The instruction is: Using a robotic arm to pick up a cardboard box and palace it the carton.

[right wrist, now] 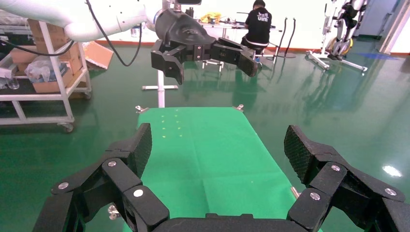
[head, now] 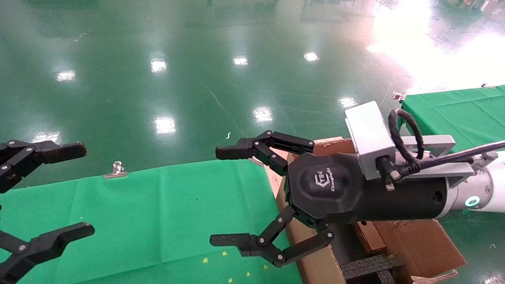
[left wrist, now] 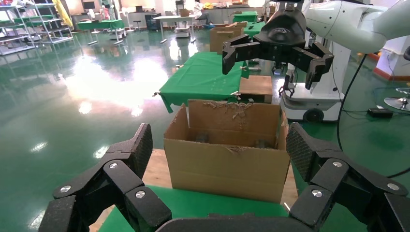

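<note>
My right robotic arm [head: 465, 193] reaches in from the right, and its gripper [head: 223, 195] hangs open and empty over the right end of the green table [head: 158, 221]. Below its palm stands the carton [head: 307, 260], flaps up, with black foam [head: 367, 266] inside. From the left wrist, the carton [left wrist: 225, 159] stands just ahead, between the open fingers of my left gripper [left wrist: 221, 145]. A small brown cardboard box [left wrist: 256, 86] sits beyond it, under the open right gripper [left wrist: 270, 72]. My left gripper [head: 79, 189] hangs open at the table's left end.
A second green-clothed table [head: 453, 110] stands at the right. Metal clips [head: 115, 170] hold the cloth at the table's far edge. Glossy green floor lies beyond. In the right wrist view a trolley with boxes [right wrist: 43, 72] and a person [right wrist: 257, 24] are far off.
</note>
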{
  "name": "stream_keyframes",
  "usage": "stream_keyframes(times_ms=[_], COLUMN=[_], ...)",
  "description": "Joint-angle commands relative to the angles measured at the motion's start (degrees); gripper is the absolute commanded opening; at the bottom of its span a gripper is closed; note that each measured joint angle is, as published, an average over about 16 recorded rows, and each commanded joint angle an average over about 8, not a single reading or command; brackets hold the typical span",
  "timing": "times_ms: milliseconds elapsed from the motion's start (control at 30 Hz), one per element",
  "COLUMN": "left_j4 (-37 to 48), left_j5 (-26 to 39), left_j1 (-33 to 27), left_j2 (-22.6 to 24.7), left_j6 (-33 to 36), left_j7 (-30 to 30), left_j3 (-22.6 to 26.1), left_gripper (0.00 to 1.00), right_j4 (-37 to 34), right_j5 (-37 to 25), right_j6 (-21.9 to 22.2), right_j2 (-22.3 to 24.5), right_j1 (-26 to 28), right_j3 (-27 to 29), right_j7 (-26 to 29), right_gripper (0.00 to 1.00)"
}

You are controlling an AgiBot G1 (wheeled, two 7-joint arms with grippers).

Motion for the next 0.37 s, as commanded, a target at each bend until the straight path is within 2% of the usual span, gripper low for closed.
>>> stream_keyframes(times_ms=[33,367], left_j4=[0.0,0.0], left_j5=[0.0,0.0], left_j1=[0.0,0.0], left_j2=[0.0,0.0], left_j6=[0.0,0.0], left_j7=[0.0,0.0], left_j3=[0.0,0.0], left_gripper=[1.00,1.00], right_j4=[0.1,-0.2], right_j5=[0.0,0.0], right_j6=[-0.1,0.4], right_j2=[0.0,0.1], right_j1=[-0.2,0.5], right_j3=[0.3,-0.8], right_j7=[-0.1,0.1], right_gripper=[1.00,1.00])
